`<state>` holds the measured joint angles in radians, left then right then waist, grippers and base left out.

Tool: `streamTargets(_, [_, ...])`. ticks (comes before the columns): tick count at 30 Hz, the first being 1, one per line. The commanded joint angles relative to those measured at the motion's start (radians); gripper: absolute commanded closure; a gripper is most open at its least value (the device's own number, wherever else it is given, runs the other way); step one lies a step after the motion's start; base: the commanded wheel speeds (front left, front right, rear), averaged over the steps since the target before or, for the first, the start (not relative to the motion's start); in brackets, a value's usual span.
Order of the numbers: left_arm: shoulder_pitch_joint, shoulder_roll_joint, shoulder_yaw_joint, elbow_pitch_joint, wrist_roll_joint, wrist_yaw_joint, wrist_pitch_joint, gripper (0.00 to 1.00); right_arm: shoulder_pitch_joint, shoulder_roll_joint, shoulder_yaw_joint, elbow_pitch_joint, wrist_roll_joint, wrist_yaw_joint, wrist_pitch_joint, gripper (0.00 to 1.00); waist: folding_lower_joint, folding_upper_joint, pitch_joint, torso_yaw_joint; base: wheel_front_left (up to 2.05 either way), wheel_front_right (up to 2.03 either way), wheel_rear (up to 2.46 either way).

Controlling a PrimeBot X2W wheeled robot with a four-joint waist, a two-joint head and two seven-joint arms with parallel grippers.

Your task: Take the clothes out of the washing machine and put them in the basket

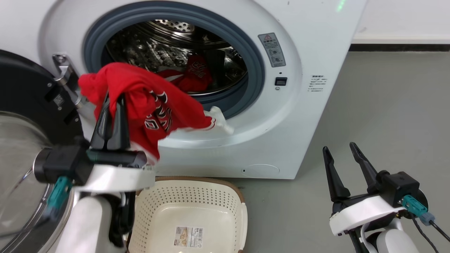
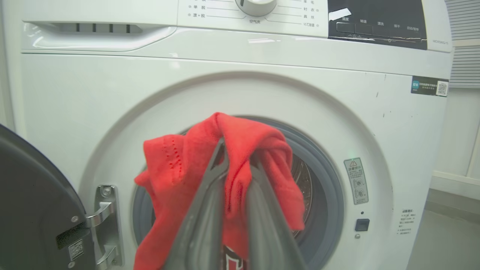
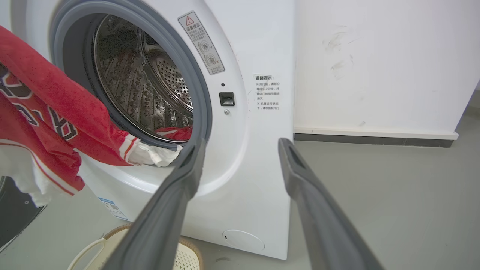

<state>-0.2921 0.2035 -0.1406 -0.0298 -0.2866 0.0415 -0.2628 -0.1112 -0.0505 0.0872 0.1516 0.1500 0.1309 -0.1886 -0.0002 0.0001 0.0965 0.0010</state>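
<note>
Red clothes (image 1: 140, 95): 2 (one in drum (image 1: 158, 45)) | left fingers (image 1: 121, 121) pinch one | right fingers (image 1: 332, 172) spread | basket (image 1: 190, 193): 1

Place: a plain laundry corner, more a bare utility room than a furnished home.
Appliance: large white front-loading washing machine (image 1: 316, 70) with a round grey-rimmed porthole, its black-framed glass door (image 1: 21, 105) swung open.
Controls: white dial (image 2: 256, 5) and dark display panel (image 2: 375, 22), labelled in Chinese characters.
Laundry: bright red jersey-like clothes (image 1: 140, 95), one hanging before the porthole, one in the perforated steel drum (image 1: 158, 45).
Container: cream-white perforated plastic basket (image 1: 165, 203) with a brown woven-look rim, on the floor before the machine.
Surroundings: smooth grey floor (image 1: 386, 105), scuffed white wall (image 3: 375, 56), dark skirting strip (image 3: 375, 140).
</note>
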Motion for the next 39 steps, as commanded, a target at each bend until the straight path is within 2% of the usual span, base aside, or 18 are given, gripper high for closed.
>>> streamTargets(1, [0.040, -0.004, 0.002, -0.058, 0.005, 0.014, -0.003, 1.00, 0.012, 0.001, -0.002, -0.008, 0.002, 0.000, 0.002, 0.00, 0.0002, -0.0001, -0.003, 0.016, 0.00, 0.00, 0.00])
streamTargets(7, [0.194, -0.008, -0.014, -0.202, 0.007, 0.050, 0.041, 1.00, 0.019, 0.001, 0.002, -0.023, -0.002, 0.000, 0.012, 0.00, 0.0002, -0.0001, 0.006, 0.048, 0.00, 0.00, 0.00])
streamTargets(11, [0.274, -0.016, -0.017, -0.143, -0.027, 0.050, 0.051, 1.00, 0.011, 0.001, 0.008, -0.032, -0.008, 0.000, 0.019, 0.00, 0.0002, -0.0001, 0.025, 0.060, 0.00, 0.00, 0.00])
streamTargets(17, [0.319, -0.064, -0.039, 0.117, -0.102, 0.016, 0.053, 1.00, -0.020, 0.001, 0.021, -0.048, -0.014, 0.000, 0.028, 0.00, 0.0002, -0.0001, 0.081, 0.062, 0.00, 0.00, 0.00])
streamTargets(22, [0.212, -0.096, -0.072, 0.377, -0.147, -0.055, 0.048, 1.00, -0.053, 0.000, 0.006, -0.074, -0.034, 0.000, 0.039, 0.00, 0.0002, -0.0001, 0.179, 0.064, 0.00, 0.00, 0.00])
streamTargets(23, [0.212, -0.096, -0.072, 0.377, -0.147, -0.055, 0.048, 1.00, -0.053, 0.000, 0.006, -0.074, -0.034, 0.000, 0.039, 0.00, 0.0002, -0.0001, 0.179, 0.064, 0.00, 0.00, 0.00])
streamTargets(24, [0.155, -0.106, -0.084, 0.485, -0.151, -0.075, 0.043, 1.00, -0.069, 0.000, -0.001, -0.083, -0.043, 0.000, 0.045, 0.00, 0.0002, -0.0001, 0.222, 0.063, 0.00, 0.00, 0.00])
streamTargets(25, [0.155, -0.106, -0.084, 0.485, -0.151, -0.075, 0.043, 1.00, -0.069, 0.000, -0.001, -0.083, -0.043, 0.000, 0.045, 0.00, 0.0002, -0.0001, 0.222, 0.063, 0.00, 0.00, 0.00])
streamTargets(31, [-0.057, -0.129, -0.105, 0.779, -0.151, -0.108, 0.020, 1.00, -0.127, 0.001, 0.007, -0.111, -0.060, 0.000, 0.055, 0.00, 0.0002, -0.0001, 0.356, 0.037, 0.00, 0.00, 0.00])
streamTargets(39, [-0.274, -0.134, -0.087, 1.083, -0.176, -0.124, 0.004, 1.00, -0.185, 0.001, 0.027, -0.125, -0.059, 0.000, 0.047, 0.00, 0.0002, -0.0001, 0.516, -0.019, 0.00, 0.00, 0.00])
